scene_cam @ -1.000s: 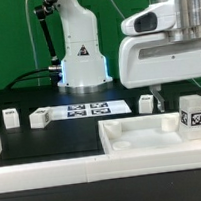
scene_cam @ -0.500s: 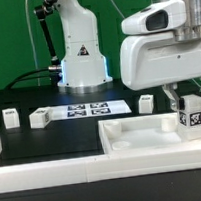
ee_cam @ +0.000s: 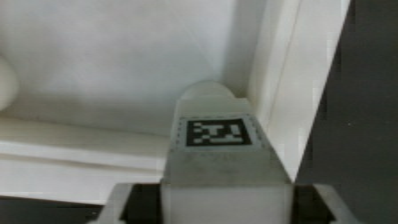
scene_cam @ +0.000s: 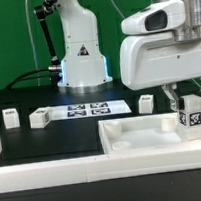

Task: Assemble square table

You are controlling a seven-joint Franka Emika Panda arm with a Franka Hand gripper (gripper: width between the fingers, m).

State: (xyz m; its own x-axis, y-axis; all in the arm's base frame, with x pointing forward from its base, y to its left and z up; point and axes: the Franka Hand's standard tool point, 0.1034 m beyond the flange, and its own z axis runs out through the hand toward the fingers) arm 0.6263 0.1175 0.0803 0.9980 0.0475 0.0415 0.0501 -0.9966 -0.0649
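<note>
The square table's top [scene_cam: 143,140], a large white slab with a raised rim, lies at the front of the exterior view's right. A white table leg [scene_cam: 193,113] with a black-white tag stands upright on the slab's right end. My gripper [scene_cam: 191,98] reaches down from above and is shut on that leg, one finger on each side. In the wrist view the leg [ee_cam: 222,140] fills the space between the dark fingers [ee_cam: 135,205] of my gripper [ee_cam: 224,208]. The slab's floor [ee_cam: 107,60] and rim [ee_cam: 294,60] lie beyond it.
Three more tagged white legs stand on the black table: two at the exterior view's left [scene_cam: 9,118] [scene_cam: 39,118] and one near the middle [scene_cam: 146,103]. The marker board [scene_cam: 88,111] lies before the robot base [scene_cam: 80,50]. A long white rail [scene_cam: 56,174] borders the front edge.
A second ago the fingers stood wide around the leg. They have since closed on it and have held still for the last half second.
</note>
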